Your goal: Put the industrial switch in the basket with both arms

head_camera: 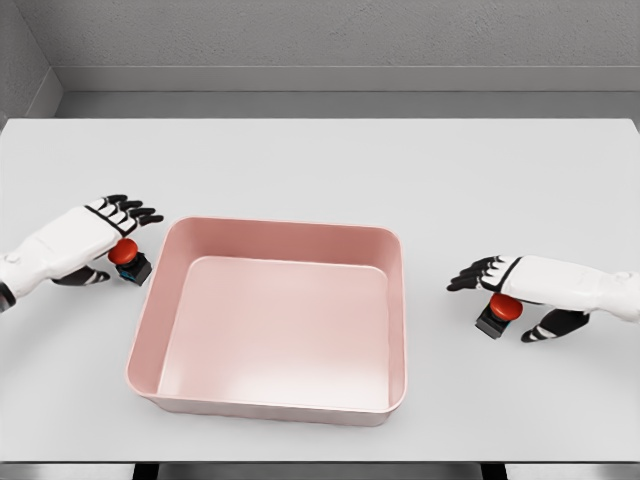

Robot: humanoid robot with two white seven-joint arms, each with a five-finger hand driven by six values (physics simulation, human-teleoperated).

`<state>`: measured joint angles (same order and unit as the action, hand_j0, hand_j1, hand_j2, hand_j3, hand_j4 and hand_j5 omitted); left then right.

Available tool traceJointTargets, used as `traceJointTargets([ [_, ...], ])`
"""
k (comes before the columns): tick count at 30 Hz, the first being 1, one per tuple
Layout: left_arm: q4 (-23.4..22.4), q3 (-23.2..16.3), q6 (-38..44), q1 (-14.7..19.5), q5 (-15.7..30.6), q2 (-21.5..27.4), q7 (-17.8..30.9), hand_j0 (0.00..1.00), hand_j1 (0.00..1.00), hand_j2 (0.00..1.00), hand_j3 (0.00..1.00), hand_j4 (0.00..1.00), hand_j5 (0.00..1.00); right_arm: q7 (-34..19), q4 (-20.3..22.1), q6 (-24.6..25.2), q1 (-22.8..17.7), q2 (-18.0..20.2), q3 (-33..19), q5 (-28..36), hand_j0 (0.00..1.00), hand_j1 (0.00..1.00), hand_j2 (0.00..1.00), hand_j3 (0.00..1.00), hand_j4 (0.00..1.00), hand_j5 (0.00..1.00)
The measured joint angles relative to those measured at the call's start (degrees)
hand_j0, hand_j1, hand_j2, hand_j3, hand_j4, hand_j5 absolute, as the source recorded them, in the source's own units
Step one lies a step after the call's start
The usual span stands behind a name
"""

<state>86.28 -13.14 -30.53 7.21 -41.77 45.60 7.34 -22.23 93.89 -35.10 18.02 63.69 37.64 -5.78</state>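
Observation:
A pink square basket sits in the middle of the white table. Left of it stands a small industrial switch, black body with a red button. My left hand hovers right over it, fingers stretched out flat and thumb low beside it, not closed on it. A second switch of the same kind stands right of the basket. My right hand lies over that one, fingers extended toward the basket, thumb curled below; it covers the switch without clamping it.
The table's far edge meets a grey wall behind. The near edge runs just below the basket's front rim.

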Motion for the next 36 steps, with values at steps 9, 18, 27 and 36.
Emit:
traceJointTargets([
  [9, -0.7, -0.5, 0.0, 0.0, -0.3, -0.9, 0.0, 1.00, 1.00, 1.00, 1.00, 1.00, 1.00, -0.3, -0.2, 0.0, 0.0, -1.4, 0.3, -0.5, 0.97, 0.97, 0.97, 0.97, 0.97, 0.97],
  [18, -0.8, -0.5, 0.0, -0.2, -0.3, -0.6, 0.0, 0.95, 0.95, 0.95, 0.95, 0.95, 0.95, -1.0, -0.5, 0.0, 0.1, -2.3, 0.3, -1.3, 0.91, 0.91, 0.91, 0.91, 0.91, 0.91],
  [27, -0.7, -0.5, -0.9, -0.8, -0.3, -0.2, -0.8, 0.85, 0.85, 0.85, 0.85, 0.85, 0.85, -1.5, -1.0, 0.0, 0.1, -2.4, 0.3, -2.1, 0.86, 0.86, 0.86, 0.86, 0.86, 0.86],
  [36, -0.8, -0.5, -3.5, -0.8, 0.3, 0.8, -1.2, 0.57, 0.57, 0.57, 0.57, 0.57, 0.57, -2.4, -1.7, 0.0, 0.1, -2.3, 0.2, -2.3, 0.75, 0.75, 0.75, 0.75, 0.75, 0.75],
])
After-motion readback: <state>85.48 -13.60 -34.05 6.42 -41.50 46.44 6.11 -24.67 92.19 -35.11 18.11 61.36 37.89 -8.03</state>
